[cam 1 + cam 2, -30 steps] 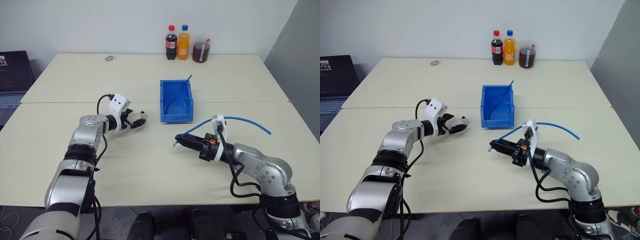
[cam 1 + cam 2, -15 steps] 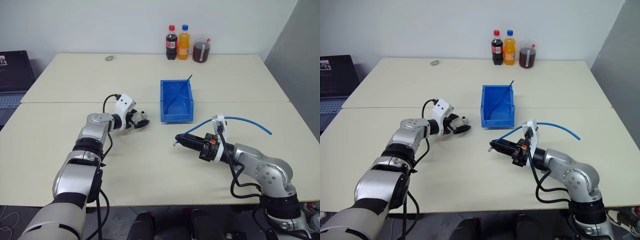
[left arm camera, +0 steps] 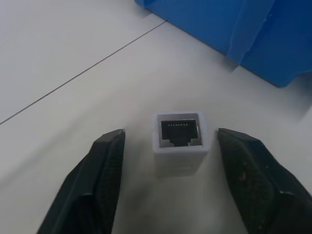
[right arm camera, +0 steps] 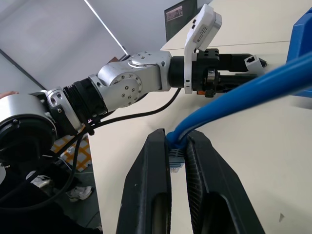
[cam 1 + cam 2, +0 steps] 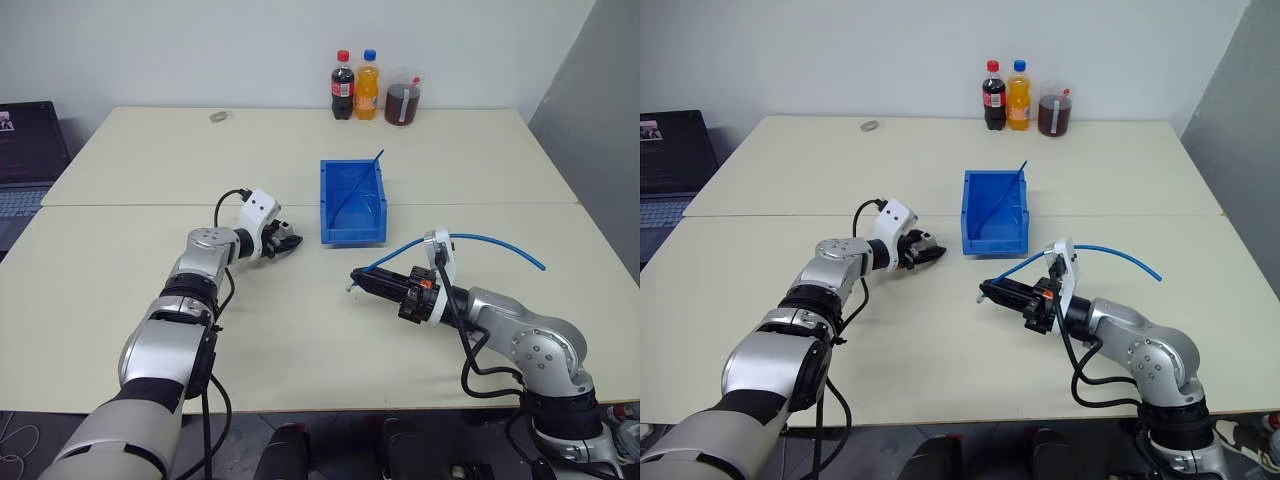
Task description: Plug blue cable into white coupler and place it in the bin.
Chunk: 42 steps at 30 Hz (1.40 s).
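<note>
On a pale worktop (image 5: 300,340), the left end effector (image 5: 285,243) reaches toward the white coupler (image 3: 179,139), which lies on the surface between its two black fingers (image 3: 92,185). Seen from the left wrist, those fingers stand apart on either side of the little block with a clear gap on each flank, touching neither side, and the coupler's dark socket faces back toward the wrist. Just beyond the coupler, farther along the line of the fingers, rises a wall of the blue bin (image 5: 352,203), and a straight dark-blue rod (image 5: 357,185) leans inside it.

The right end effector (image 5: 357,281) sits nearer the robot, apart from the bin, its tips pointing toward the left arm. Its fingers are pinched tight on the plug end of the blue cable (image 4: 229,97); from that grip the cord arches up and back over the right wrist and trails off past the forearm to a free end (image 5: 540,266).

At the far edge of the worktop, well beyond both end effectors, stand two drink bottles (image 5: 355,86) and a jar of dark liquid (image 5: 402,98).
</note>
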### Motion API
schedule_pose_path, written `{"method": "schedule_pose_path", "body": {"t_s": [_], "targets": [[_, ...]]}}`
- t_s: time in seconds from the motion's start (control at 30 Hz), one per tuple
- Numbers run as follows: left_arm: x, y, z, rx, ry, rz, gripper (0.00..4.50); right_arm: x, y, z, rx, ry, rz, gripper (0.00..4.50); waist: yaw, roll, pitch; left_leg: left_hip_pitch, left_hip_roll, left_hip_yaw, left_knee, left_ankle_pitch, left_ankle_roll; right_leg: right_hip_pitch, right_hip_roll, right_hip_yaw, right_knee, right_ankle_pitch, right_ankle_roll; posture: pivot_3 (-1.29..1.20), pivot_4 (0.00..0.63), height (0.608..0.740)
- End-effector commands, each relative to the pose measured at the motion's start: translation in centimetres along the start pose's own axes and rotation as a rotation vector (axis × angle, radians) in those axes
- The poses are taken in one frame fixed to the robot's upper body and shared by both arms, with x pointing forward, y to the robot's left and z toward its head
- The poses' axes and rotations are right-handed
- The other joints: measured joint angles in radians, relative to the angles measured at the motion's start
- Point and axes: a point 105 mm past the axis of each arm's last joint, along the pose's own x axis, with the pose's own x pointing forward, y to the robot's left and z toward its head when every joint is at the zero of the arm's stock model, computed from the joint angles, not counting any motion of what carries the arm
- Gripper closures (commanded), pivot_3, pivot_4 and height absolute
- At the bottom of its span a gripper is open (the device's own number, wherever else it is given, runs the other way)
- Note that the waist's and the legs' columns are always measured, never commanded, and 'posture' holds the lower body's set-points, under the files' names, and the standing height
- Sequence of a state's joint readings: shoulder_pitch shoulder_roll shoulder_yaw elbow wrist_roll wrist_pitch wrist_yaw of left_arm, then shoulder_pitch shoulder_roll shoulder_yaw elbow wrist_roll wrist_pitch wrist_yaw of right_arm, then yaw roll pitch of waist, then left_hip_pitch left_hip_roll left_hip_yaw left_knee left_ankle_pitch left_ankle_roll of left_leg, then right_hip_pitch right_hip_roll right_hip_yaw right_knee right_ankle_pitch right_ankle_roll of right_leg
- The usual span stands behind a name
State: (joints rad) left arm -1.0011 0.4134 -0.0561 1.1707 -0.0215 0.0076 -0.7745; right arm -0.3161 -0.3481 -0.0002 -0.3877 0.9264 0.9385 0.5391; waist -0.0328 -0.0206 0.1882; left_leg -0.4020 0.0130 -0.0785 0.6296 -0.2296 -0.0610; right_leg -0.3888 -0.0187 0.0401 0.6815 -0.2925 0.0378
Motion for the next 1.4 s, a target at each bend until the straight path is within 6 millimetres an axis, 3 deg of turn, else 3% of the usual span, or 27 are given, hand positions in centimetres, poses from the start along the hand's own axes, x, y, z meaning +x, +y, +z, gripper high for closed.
{"method": "schedule_pose_path", "body": {"t_s": [0.03, 0.23, 0.53, 0.67, 0.87, 1.13, 1.4], "targets": [[0.2, 0.3, 1.4, 0.015, -0.042, 0.022, 2.46, -0.2, 0.9, 0.9, -0.026, -0.037, 0.024, 4.38, 0.000, 0.000, 0.000, 0.000, 0.000, 0.000, 0.000, 0.000, 0.000, 0.000, 0.000, 0.000, 0.000, 0.000, 0.000, 0.00, 0.150, 0.740], [0.1, 0.2, 1.1, 0.011, -0.048, 0.010, 3.72, -0.3, 0.8, 0.8, -0.027, -0.039, 0.015, 4.38, -0.001, 0.000, 0.000, 0.000, 0.000, 0.000, 0.000, 0.000, 0.000, 0.000, 0.000, 0.000, 0.000, 0.000, 0.000, 0.00, 0.150, 0.740], [-2.1, -0.5, -0.7, 0.061, -0.033, -0.151, 3.70, -0.7, 0.5, 0.3, -0.090, 0.005, -0.016, 4.38, -0.004, 0.000, 0.000, 0.000, 0.000, 0.000, 0.000, 0.000, 0.000, 0.000, 0.000, 0.000, 0.000, 0.000, 0.000, 0.00, 0.150, 0.740], [-5.2, -3.7, -0.7, 0.176, -0.066, -0.418, 3.70, -1.3, 0.6, 0.2, -0.186, 0.025, -0.022, 4.38, -0.016, 0.000, 0.000, 0.000, 0.000, 0.000, 0.000, 0.000, 0.000, 0.000, 0.000, 0.001, 0.000, 0.000, 0.000, 0.00, 0.150, 0.740], [-7.8, -7.0, -1.6, 0.337, 0.018, -0.577, 3.70, -1.8, 1.0, -1.2, -0.321, 0.120, 0.007, 4.38, -0.009, 0.000, 0.000, 0.000, 0.001, -0.001, 0.001, 0.000, 0.000, 0.001, 0.000, 0.000, 0.001, 0.000, -0.001, 0.00, 0.150, 0.740], [-7.2, -10.7, -2.6, 0.444, 0.067, -0.703, 3.70, -0.8, 1.4, -1.6, -0.477, 0.155, 0.058, 4.38, 0.000, 0.000, 0.000, 0.002, 0.001, 0.000, 0.001, 0.000, 0.000, 0.002, 0.000, 0.000, 0.001, 0.000, 0.000, 0.00, 0.150, 0.740], [-6.8, -11.3, -3.9, 0.451, 0.126, -0.755, 3.70, 0.8, 1.1, -1.4, -0.572, 0.154, 0.085, 4.38, 0.000, 0.000, 0.000, 0.002, 0.001, 0.000, 0.001, 0.000, 0.000, 0.002, 0.000, 0.000, 0.001, 0.000, 0.000, 0.00, 0.150, 0.740]]}}
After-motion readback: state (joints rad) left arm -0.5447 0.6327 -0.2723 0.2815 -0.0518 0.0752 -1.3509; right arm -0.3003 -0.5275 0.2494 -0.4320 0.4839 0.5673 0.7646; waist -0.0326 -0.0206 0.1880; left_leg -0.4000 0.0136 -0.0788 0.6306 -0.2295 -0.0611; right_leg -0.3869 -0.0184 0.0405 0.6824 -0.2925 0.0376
